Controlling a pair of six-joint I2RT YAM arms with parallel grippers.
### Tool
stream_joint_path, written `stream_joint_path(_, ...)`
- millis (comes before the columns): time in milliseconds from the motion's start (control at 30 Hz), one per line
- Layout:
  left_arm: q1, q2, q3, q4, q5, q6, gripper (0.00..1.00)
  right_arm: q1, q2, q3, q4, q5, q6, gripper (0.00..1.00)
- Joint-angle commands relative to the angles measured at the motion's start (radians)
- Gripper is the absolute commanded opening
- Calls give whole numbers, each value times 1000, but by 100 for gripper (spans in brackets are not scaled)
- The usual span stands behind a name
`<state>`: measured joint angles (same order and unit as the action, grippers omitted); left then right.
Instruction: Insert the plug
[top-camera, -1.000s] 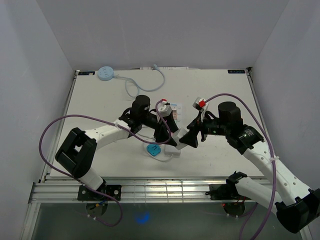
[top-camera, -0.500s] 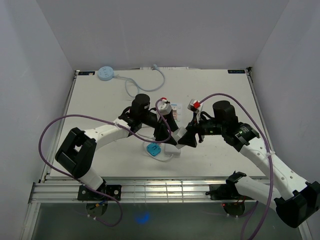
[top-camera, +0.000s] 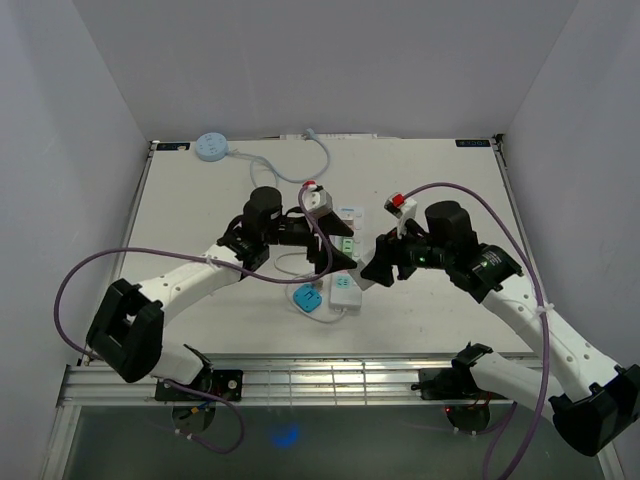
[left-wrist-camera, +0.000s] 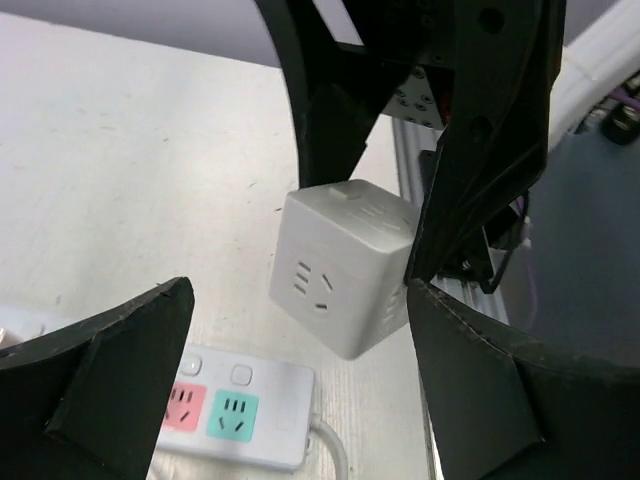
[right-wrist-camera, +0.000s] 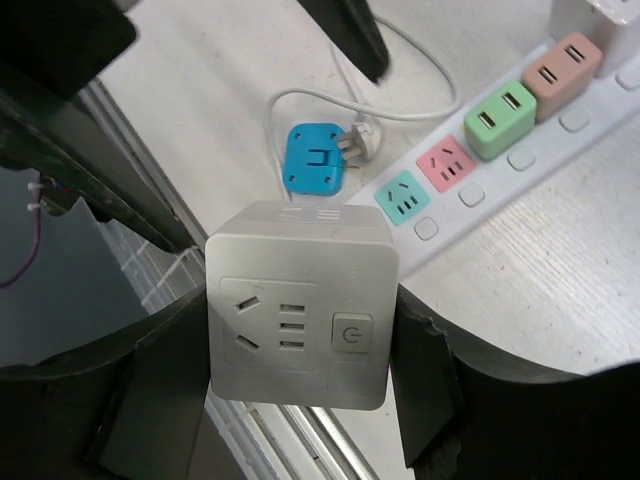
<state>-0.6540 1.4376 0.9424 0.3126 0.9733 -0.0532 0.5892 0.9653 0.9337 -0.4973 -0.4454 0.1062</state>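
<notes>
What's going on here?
The right gripper is shut on the white socket cube, holding it above the table near the power strip. The left gripper is open and empty, facing the cube. The blue plug lies on the table, untouched.

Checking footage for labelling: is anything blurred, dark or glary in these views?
Top view: even light, sharp, only soft shadows on the table. Left wrist: cube crisp, near fingers dark and slightly soft. Right wrist: cube and strip sharp, no glare.
</notes>
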Motion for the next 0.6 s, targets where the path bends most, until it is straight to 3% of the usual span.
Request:
stream_joint_path(0, 14, -112, -63, -3, -218, -53, 98, 0, 3, 39, -7, 148, 153, 8)
stream_joint_path(133, 24, -216, -143, -4, -498, -176, 98, 18, 3, 13, 8, 241, 269, 8)
stream_joint_path(200, 34, -253, -174, -16, -564, -233, 98, 43, 19, 11, -7, 336, 343, 8)
stream_joint_path(367, 42, -345, -189, -156, -865, -436, 98, 147, 71, 33, -52, 529, 531, 8)
stream_joint_path(567, 45, -402, -169, -344, -1019, -510, 98, 253, 167, 88, -154, 753, 748, 8)
